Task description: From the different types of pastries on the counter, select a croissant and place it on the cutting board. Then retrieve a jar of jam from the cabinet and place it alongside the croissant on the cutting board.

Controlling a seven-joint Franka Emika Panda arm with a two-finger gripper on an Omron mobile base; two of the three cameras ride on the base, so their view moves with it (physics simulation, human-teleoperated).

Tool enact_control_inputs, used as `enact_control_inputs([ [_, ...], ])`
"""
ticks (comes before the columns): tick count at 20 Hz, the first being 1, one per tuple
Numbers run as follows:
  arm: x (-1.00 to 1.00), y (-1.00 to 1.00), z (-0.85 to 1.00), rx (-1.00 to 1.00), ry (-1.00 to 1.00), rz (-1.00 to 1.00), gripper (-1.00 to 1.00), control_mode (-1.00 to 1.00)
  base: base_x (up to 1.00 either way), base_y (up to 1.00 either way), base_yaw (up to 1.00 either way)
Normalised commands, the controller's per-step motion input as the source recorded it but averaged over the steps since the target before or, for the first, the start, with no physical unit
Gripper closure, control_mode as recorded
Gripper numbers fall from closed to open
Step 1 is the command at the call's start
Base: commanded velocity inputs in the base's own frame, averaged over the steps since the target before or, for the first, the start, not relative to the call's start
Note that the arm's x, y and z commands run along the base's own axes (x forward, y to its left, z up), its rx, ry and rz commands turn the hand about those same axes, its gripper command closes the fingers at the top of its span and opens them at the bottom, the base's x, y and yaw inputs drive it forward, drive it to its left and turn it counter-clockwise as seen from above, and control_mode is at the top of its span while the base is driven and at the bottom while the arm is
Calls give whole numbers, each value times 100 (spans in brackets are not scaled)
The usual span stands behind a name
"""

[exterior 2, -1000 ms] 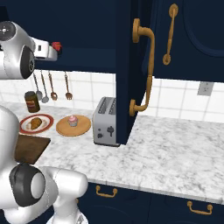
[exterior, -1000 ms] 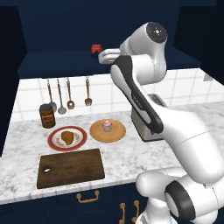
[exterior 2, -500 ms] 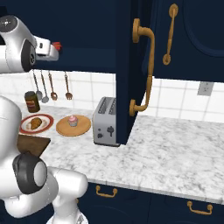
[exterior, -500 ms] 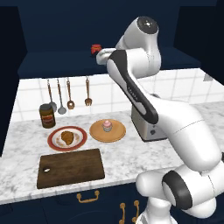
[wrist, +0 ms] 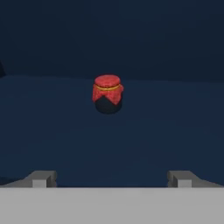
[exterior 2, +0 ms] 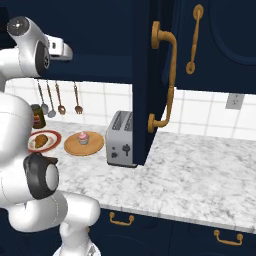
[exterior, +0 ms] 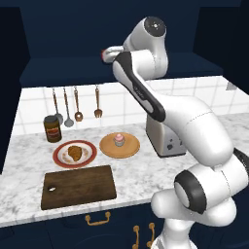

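jar of jam [wrist: 107, 93] in cabinet [wrist: 131, 39] | croissant [exterior: 75, 152] behind cutting board [exterior: 79, 186]

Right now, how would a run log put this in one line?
end effector: open, facing jam jar on cabinet shelf | croissant: on plate | cutting board: bare

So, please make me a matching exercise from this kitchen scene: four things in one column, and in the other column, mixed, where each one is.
Things:
1. croissant
2. cupcake
3. jar of jam
4. cutting board

Places:
A. on the shelf inside the cabinet, ahead of the open gripper
B. on the red-rimmed plate
C. at the front of the counter, nothing on it
D. on the tan plate, beside the toaster

Pairs: 1-B, 2-D, 3-A, 4-C
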Motion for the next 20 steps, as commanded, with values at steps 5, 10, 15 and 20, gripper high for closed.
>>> enact_control_inputs([
  [5,72,6,3,1,-9,-1,-100,-100,0,0,0],
  [10,-2,0,-16,0,0,-1,-100,-100,0,0,0],
  [15,3,3,-35,-1,1,-2,-100,-100,0,0,0],
  [20,73,5,13,1,-3,-1,-100,-100,0,0,0],
])
